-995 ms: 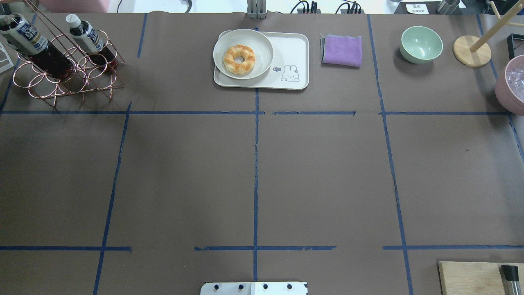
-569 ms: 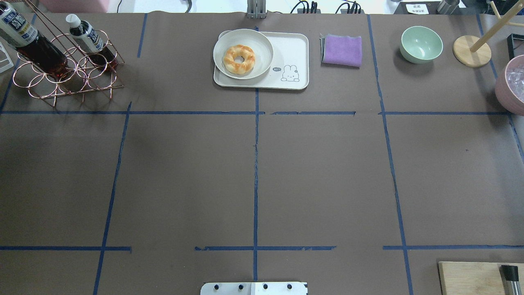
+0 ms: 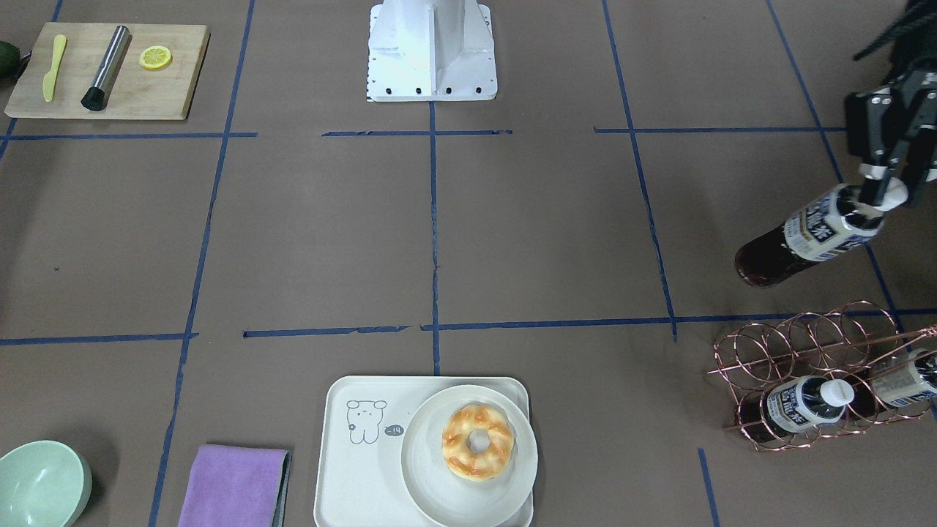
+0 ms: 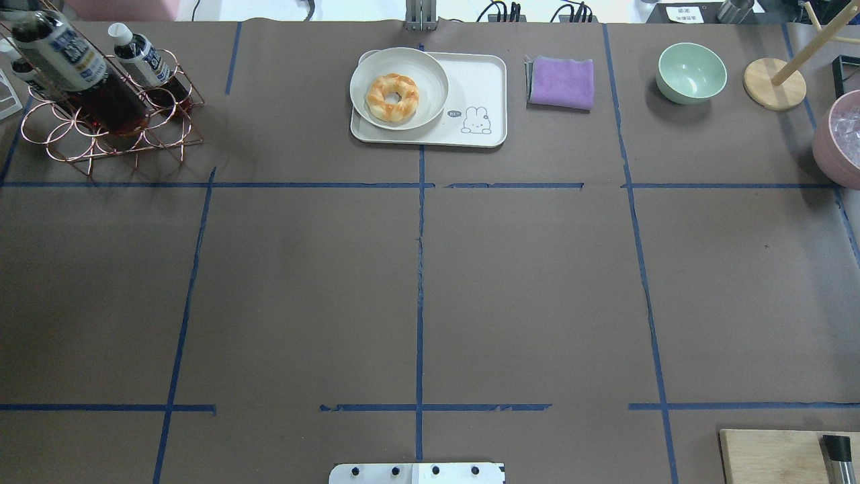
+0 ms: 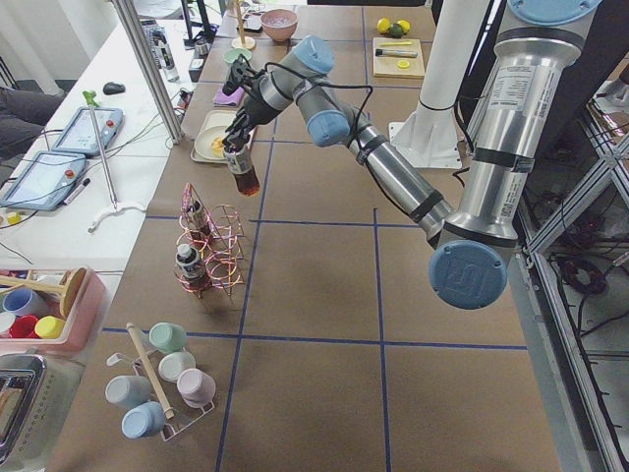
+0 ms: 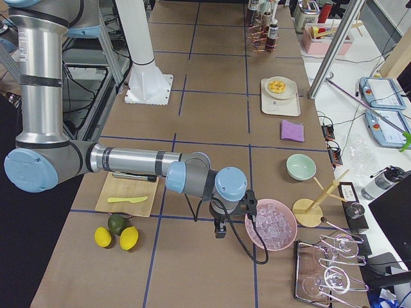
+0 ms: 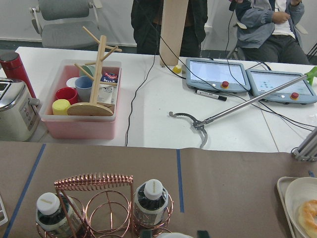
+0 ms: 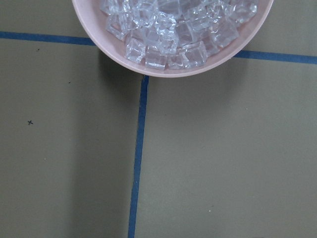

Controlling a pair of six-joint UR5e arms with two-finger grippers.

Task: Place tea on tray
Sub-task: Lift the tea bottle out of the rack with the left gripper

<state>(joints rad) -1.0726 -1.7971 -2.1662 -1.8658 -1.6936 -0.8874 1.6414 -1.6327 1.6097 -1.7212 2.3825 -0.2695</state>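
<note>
Exterior front-facing view: the left gripper (image 3: 875,192), jaws clamped on the cap, holds the tea (image 3: 805,238) tilted, clear of the wire rack (image 3: 805,350); pickup judged done, transfer to the tray (image 3: 351,476), well apart to the left, outstanding; for the right gripper (image 6: 219,232), jaw state cannot be told

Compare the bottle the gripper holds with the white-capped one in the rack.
The tea hangs in the air, clear of the rack; the rack bottle sits in a wire ring. The left gripper clamps the tea at its cap; nothing touches the rack bottle. The tea's cap is largely hidden by the fingers; the rack bottle's cap shows whole. Both are clear bottles of dark liquid with navy-and-white labels.
</note>
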